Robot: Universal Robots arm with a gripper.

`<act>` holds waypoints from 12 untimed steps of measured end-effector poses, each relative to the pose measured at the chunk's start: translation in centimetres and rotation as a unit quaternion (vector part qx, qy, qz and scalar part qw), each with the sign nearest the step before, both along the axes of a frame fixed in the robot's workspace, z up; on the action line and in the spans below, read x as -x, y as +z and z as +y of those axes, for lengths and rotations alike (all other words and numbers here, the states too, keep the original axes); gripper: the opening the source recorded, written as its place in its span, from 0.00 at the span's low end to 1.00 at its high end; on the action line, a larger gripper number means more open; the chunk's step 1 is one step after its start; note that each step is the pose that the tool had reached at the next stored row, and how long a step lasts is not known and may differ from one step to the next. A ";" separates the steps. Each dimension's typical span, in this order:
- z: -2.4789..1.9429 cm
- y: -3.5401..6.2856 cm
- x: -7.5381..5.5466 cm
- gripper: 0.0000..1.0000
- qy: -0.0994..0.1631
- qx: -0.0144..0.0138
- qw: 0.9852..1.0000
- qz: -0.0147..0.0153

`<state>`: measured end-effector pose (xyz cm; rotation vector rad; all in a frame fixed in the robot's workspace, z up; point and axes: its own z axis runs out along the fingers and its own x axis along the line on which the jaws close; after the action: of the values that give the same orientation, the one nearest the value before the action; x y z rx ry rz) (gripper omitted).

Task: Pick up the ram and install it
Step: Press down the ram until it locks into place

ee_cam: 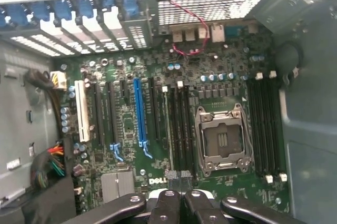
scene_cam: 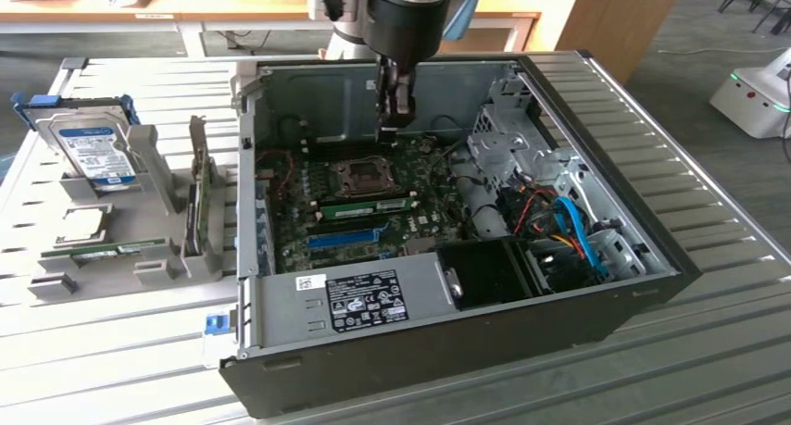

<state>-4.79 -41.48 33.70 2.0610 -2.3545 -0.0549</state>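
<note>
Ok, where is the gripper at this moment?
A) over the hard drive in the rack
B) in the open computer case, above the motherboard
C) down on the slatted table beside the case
B: the gripper hangs in the open computer case, above the motherboard and close to the CPU socket.

Black cylindrical wrist housing beneath a silver arm segment, upper centre of frame. Black end effector (scene_cam: 393, 110), narrow linked fingers (ee_cam: 169, 209) with round silver pivot screws.
</note>
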 end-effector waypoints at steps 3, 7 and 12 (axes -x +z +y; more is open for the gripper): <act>0.00 -0.03 0.0 0.10 -0.021 0.000 1.000 0.000; 0.00 -0.05 0.0 0.10 -0.049 0.000 0.999 0.000; 0.00 -0.08 0.0 0.10 -0.085 0.000 0.996 0.000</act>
<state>-4.79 -41.48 33.62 1.8562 -2.5229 -0.0565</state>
